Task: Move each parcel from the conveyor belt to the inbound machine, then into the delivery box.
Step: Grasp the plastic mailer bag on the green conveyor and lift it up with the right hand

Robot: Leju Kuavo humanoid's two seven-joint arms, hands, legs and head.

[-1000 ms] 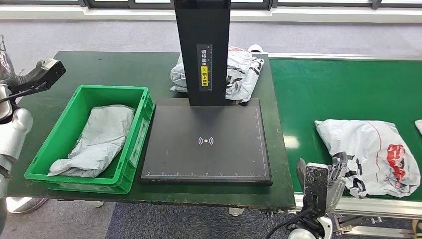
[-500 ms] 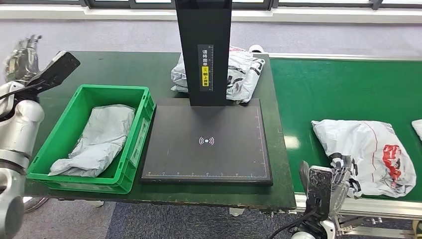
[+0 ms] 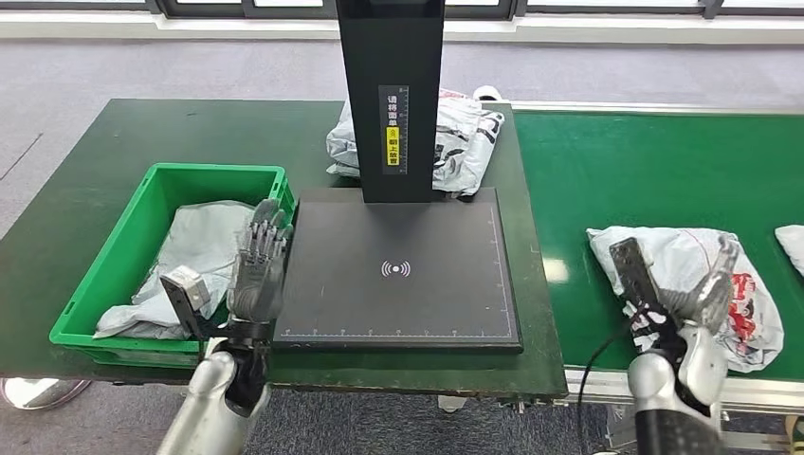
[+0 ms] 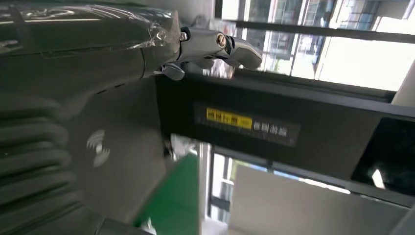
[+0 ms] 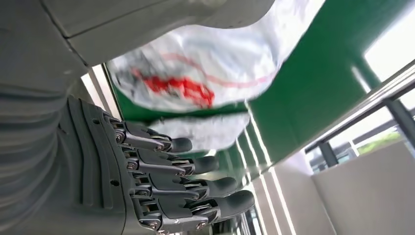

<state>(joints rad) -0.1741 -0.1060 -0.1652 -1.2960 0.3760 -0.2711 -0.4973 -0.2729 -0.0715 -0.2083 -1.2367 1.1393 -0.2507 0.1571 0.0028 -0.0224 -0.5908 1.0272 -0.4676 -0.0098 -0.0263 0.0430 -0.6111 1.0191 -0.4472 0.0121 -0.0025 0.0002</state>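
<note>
At lower right of the head view, the right hand (image 3: 685, 301) hangs over the near edge of the crumpled white plastic parcel with red print (image 3: 721, 275) on the green conveyor belt (image 3: 607, 171), fingers spread, gripping nothing. At lower left, the left hand (image 3: 258, 270) stands with fingers straight and empty between the green plastic delivery box (image 3: 142, 237) and the flat black inbound machine (image 3: 398, 270).

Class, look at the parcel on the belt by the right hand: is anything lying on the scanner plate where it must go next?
No. The plate is bare; another parcel lies behind the post, off the plate.
</note>
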